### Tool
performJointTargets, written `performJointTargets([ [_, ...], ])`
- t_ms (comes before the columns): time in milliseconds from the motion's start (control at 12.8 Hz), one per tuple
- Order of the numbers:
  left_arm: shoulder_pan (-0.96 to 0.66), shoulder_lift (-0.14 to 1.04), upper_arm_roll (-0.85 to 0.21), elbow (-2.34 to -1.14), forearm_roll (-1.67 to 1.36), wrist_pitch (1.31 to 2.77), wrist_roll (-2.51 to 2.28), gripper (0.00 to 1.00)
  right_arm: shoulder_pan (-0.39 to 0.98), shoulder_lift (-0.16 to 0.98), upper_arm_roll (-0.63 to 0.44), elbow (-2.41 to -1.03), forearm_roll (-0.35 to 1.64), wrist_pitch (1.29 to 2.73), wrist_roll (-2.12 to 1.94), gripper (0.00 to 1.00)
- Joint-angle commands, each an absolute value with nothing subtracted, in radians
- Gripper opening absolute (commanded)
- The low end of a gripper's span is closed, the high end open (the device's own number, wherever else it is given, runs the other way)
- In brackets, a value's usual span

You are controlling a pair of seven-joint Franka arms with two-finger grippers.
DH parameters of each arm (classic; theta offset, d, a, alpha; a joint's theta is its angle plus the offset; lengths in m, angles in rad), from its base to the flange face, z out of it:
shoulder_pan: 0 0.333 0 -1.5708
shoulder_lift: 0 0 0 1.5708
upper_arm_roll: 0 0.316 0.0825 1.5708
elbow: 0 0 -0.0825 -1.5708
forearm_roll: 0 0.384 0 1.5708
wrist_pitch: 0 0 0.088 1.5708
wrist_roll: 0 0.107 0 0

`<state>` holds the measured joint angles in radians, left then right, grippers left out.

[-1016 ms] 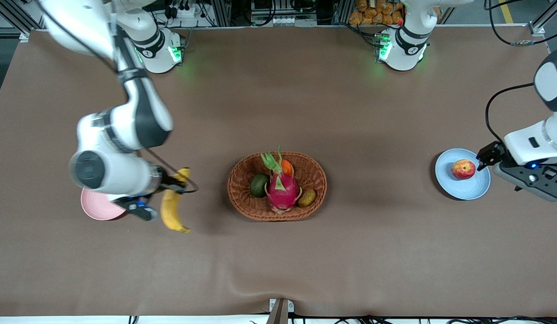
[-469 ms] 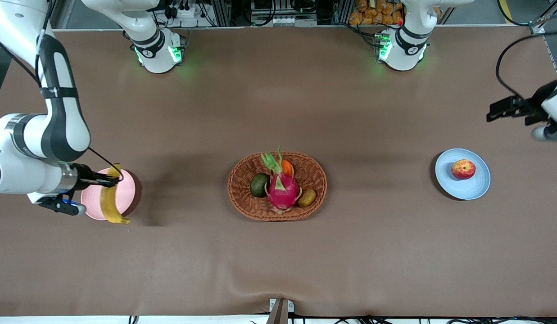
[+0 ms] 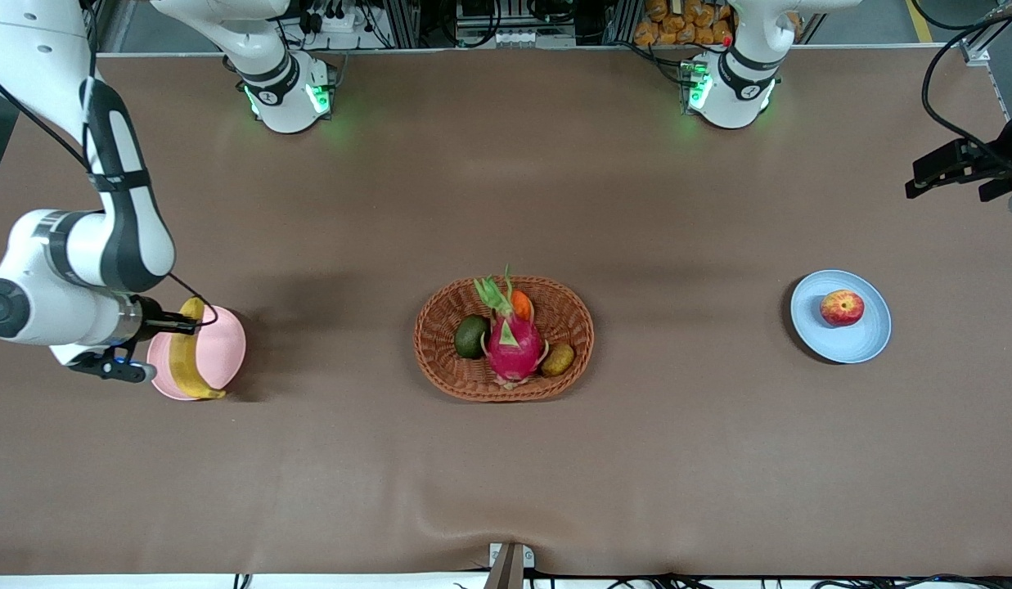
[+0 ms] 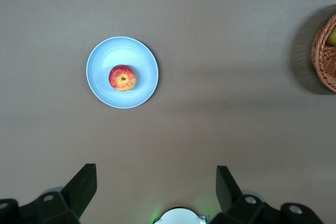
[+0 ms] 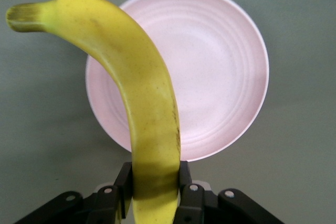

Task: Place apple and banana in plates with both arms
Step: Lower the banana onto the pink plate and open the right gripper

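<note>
Hovering over the pink plate (image 3: 219, 348), right gripper (image 3: 178, 325) w/ fingers clamped on the banana (image 3: 182, 360). Apple (image 3: 842, 307) sits on the blue plate (image 3: 861, 343). Left gripper (image 3: 935, 173) up over the table's left-arm end, fingers spread wide, holding nothing.

Loads of bare brown table (image 3: 685, 458) to move through — the only real lump mid-table is the wicker basket (image 3: 579, 327), with the spiky dragon fruit (image 3: 512, 343) poking up above its rim. The blue plate (image 3: 861, 348) toward the left arm's end has only the apple (image 3: 842, 307) on it, with open air above. The pink plate (image 3: 227, 348) is crowded — the banana (image 3: 182, 360) and the right gripper (image 3: 178, 327) hang over it.
</note>
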<state>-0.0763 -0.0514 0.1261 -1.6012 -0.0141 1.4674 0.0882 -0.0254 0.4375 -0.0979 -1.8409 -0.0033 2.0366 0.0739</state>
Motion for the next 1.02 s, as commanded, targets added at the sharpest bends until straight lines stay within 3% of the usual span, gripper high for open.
performJointTargets([
  [0,-0.084,-0.077,0.120,-1.626,-0.026,1.469,0.052,1.00,-0.083,0.393,-0.077,-1.911,-0.029,2.065,0.019,0.00],
  [156,-0.092,-0.066,0.081,-1.626,-0.028,1.499,-0.018,1.00,-0.104,0.397,-0.077,-1.913,-0.029,2.071,-0.006,0.06],
  [234,-0.094,-0.069,0.072,-1.628,-0.029,1.502,-0.021,1.00,-0.109,0.399,-0.075,-1.916,-0.028,2.063,-0.006,0.34],
  [312,-0.092,-0.075,0.072,-1.629,-0.028,1.500,-0.017,1.00,-0.106,0.397,-0.075,-1.920,-0.028,2.060,-0.005,0.80],
  [391,-0.092,-0.075,0.072,-1.625,-0.026,1.500,-0.002,1.00,-0.104,0.393,-0.075,-1.919,-0.028,2.056,-0.005,1.00],
  [938,-0.092,-0.075,0.081,-1.612,-0.014,1.496,0.017,1.00,-0.009,0.211,-0.057,-1.893,0.034,1.896,0.011,1.00],
])
